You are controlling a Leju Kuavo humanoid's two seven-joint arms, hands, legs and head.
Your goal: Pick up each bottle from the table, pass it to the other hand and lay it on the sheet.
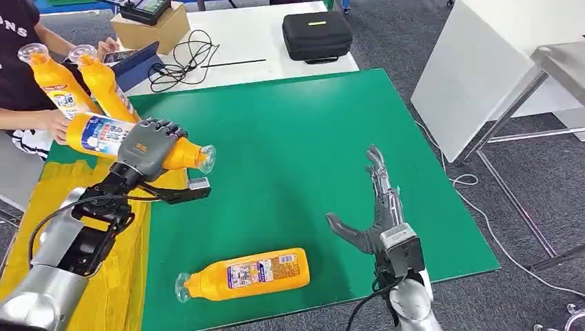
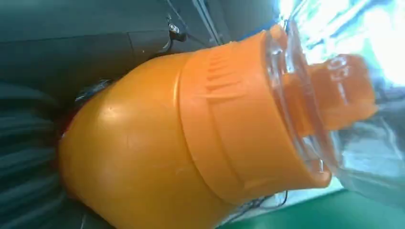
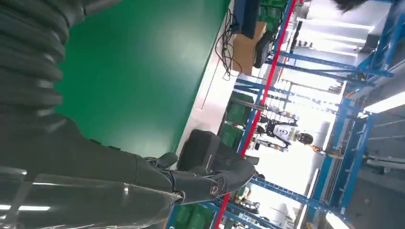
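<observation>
Left robot hand (image 1: 148, 148) clamped around an orange bottle (image 1: 103, 134), held on its side above the yellow sheet's far end. Right robot hand (image 1: 372, 214) empty, fingers spread. Second bottle (image 1: 245, 274) lies on the green table near the front.

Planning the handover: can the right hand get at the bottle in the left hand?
Probably yes: the right hand is open and empty, and bare green table lies between it and the bottle that the left hand holds.

The bottles (image 1: 245, 274) were orange with white-and-blue labels and clear caps. The sheet (image 1: 290, 152) was yellow; the case (image 1: 316, 34) black.
</observation>
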